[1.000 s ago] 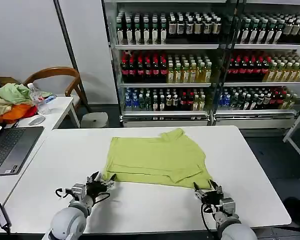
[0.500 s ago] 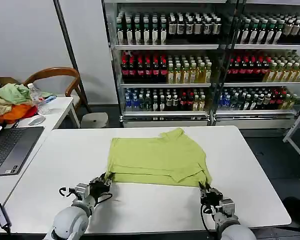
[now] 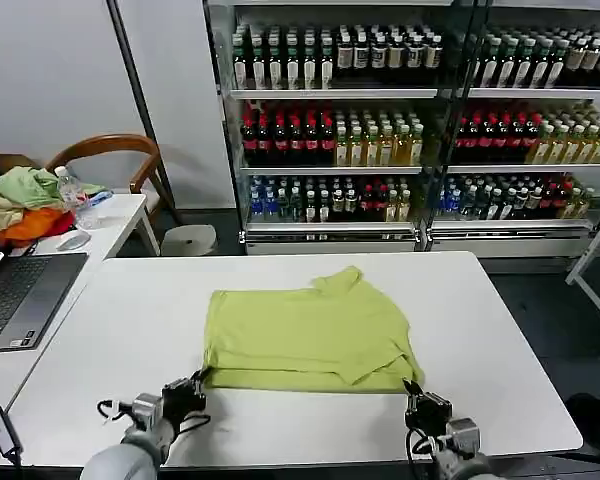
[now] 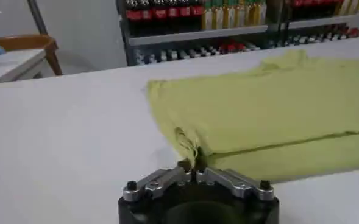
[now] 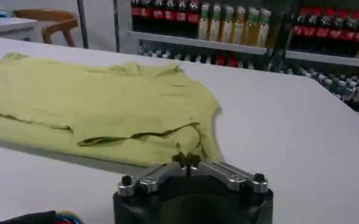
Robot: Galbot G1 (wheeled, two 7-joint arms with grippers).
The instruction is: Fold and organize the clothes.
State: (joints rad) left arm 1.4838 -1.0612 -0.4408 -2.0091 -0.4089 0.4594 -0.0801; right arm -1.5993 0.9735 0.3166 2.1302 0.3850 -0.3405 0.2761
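Note:
The clothes are one lime yellow-green T-shirt, lying folded flat in the middle of the white table. My left gripper is shut on the shirt's near left corner, which bunches up between its fingers. At the near right corner my right gripper is shut on the fabric as well. Both grippers sit low at the table's front edge. A folded flap lies across the shirt's right half.
A side table at the left holds a laptop, a heap of pale green and orange garments, a water bottle and a mouse. A wooden chair stands behind it. Shelves of drink bottles fill the background.
Both grippers have closed on the shirt's near corners and drawn back toward the front edge, dragging the shirt a little nearer and leftward and stretching its near hem straight.

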